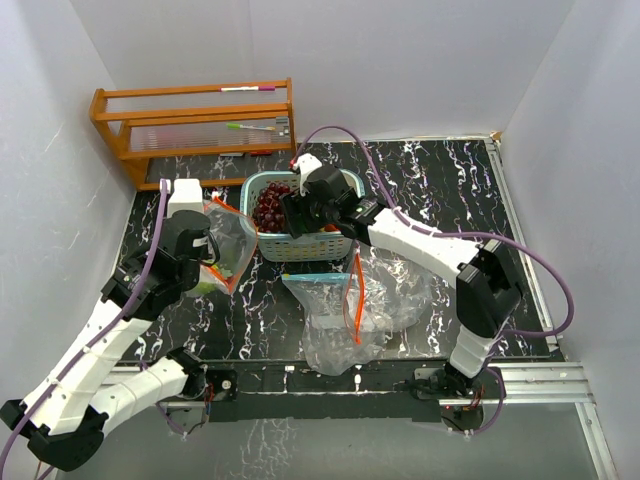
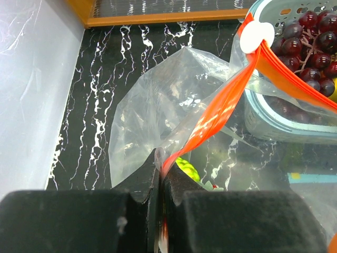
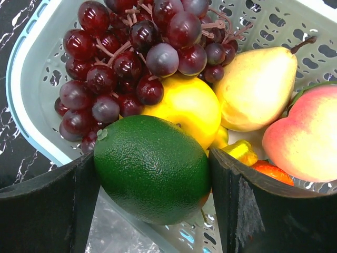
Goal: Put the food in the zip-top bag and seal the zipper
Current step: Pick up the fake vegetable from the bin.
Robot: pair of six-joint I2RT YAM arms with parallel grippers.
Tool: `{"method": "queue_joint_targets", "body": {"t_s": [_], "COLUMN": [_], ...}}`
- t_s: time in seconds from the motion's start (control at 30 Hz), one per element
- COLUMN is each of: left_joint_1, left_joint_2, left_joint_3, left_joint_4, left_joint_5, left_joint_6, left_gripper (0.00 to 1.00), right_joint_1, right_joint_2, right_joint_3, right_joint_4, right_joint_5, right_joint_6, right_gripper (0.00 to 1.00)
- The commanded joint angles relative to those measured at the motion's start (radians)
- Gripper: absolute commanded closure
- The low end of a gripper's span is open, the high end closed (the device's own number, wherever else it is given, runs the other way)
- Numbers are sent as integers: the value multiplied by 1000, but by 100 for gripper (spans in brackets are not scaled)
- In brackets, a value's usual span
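Avocado [image 3: 152,168] at rim of basket [image 3: 31,95], beside grapes [image 3: 126,58]; my right gripper [image 3: 152,161] pressed on both its sides. Left gripper [image 2: 160,179] clamped on bag [image 2: 152,105] zipper, left of basket. I fear smooth round skin squirting free on lift; narrow bag mouth could block drop.

We are holding the zip-top bag [image 1: 236,243] in the left gripper [image 1: 211,246] near the left edge of the table [image 1: 440,170]. We are positioning the right gripper [image 1: 291,213] over the basket [image 1: 300,246] of grapes [image 1: 270,206] toward the far edge.

Dark-green avocado [image 3: 152,168] over grapes [image 3: 126,52], lemon [image 3: 190,105]
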Motion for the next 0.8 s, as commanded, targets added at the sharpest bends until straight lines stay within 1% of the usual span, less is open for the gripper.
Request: {"method": "queue_joint_targets", "body": {"t_s": [0.0,0.17,0.3,0.4,0.5,0.63,0.7,0.77], "left_joint_1": [5,5,5,5,5,5,5,5], "left_joint_2": [-12,-7,-1,11,28,49,59,69], "left_joint_3": [7,7,1,-10,-14,-4,-2,-3], "left_joint_4": [-2,0,12,26,41,63,75,82], "left_joint_5": [-3,6,15,25,38,62,66,78], "left_joint_6": [-3,-9,-8,-11,-15,-13,-13,-14], "left_gripper": [100,100,100,100,100,100,100,100], "right_joint_1": [3,3,3,2,2,9,27,54], "right_joint_2": [-91,-167,-225,-261,-305,-341,-345,-340], "right_joint_3": [2,4,23,42,41,-4,-20,-24], "right_joint_4": [36,38,38,39,67,179,236,278], "right_joint_5": [58,77,50,-30,-159,-365,-415,-426], "right_joint_6": [20,38,53,59,64,124,155,175], "right_gripper": [41,52,55,57,57,57,57,57]}}
